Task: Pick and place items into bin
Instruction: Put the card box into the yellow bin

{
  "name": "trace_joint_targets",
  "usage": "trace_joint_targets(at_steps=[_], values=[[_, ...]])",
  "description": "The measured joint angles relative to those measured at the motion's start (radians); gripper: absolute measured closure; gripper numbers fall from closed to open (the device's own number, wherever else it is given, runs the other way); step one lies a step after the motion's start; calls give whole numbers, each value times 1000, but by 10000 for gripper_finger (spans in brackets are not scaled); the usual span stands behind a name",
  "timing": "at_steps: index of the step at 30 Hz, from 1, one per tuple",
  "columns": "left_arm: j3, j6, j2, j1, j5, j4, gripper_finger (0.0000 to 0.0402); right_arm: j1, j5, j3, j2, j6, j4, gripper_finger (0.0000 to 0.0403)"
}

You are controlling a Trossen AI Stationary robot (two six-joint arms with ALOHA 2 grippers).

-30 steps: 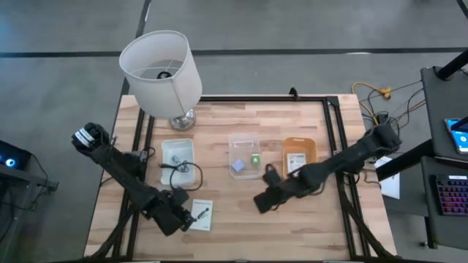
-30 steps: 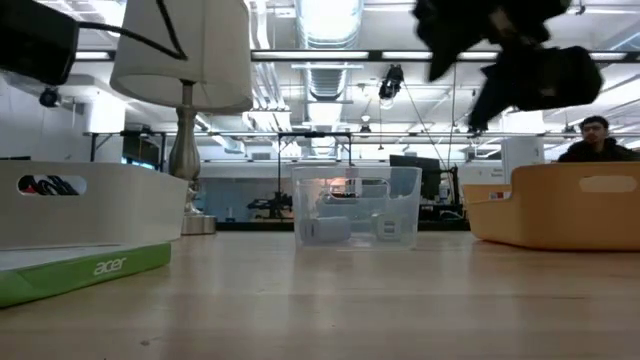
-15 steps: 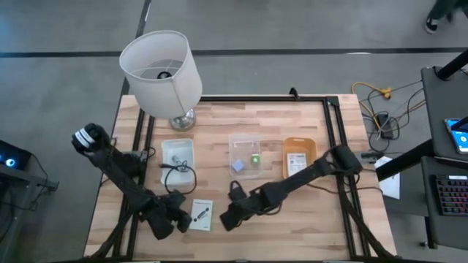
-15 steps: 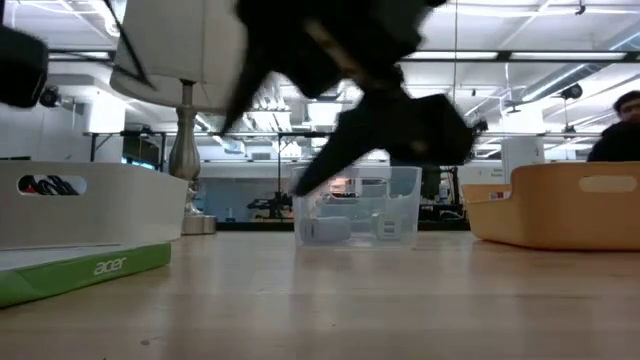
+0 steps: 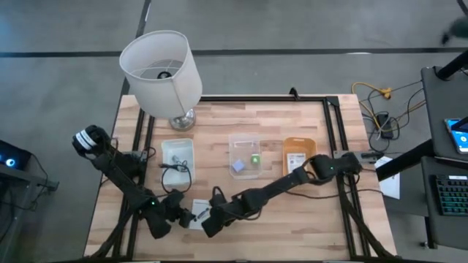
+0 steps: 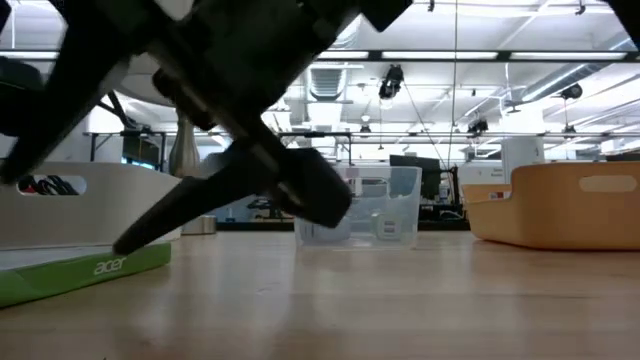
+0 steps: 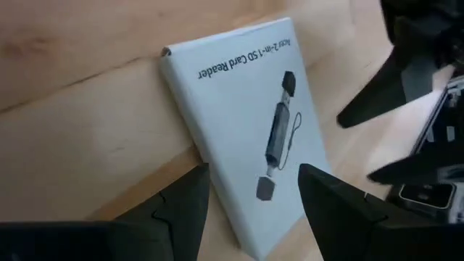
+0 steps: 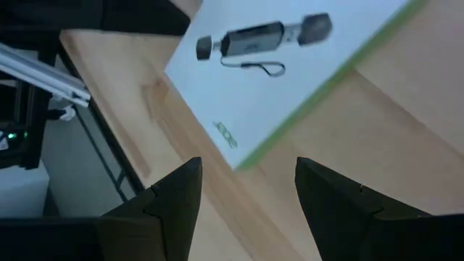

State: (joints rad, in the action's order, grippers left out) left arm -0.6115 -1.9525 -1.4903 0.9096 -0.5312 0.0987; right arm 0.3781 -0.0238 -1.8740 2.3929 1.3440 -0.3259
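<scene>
White packet (image 5: 197,214) (lying flat) angles toward the table's front-left corner.

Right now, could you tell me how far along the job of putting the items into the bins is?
Done: one white packet lies in the orange bin, green and blue-grey pieces in the clear bin, the black cable at the white bin. In hand: both open grippers, left gripper and right gripper, flank the card reader packet. Left: binning it.

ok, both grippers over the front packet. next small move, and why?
Probably lower the right gripper onto the packet and close. Its fingers are open above the flat packet's edge and nothing is held. The left gripper, also open, crowds the other side and should likely back off first.
</scene>
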Motion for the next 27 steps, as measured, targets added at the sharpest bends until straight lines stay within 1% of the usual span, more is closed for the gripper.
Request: trace_joint_targets(at_steps=[3, 5, 10, 13, 20, 23, 27], values=[[18, -5, -9, 0, -1, -12, 206, -11, -1, -44, 32, -17, -29, 195], [32, -5, -25, 0, 1, -50, 206, -18, -1, -75, 57, -39, -39, 195], [63, -3, -75, -9, -23, -203, 206, -24, -20, -125, 91, -62, -49, 195], [63, 2, -94, -12, -36, -260, 206, -20, -27, -128, 93, -78, -64, 195], [64, 4, -80, -13, -60, -273, 206, -23, -33, -109, 84, -92, -94, 195], [63, 49, -79, -14, -71, -319, 206, -23, -43, -110, 83, -96, -108, 195], [63, 68, -78, -16, -118, -376, 206, -22, -64, -111, 82, -115, -127, 195]])
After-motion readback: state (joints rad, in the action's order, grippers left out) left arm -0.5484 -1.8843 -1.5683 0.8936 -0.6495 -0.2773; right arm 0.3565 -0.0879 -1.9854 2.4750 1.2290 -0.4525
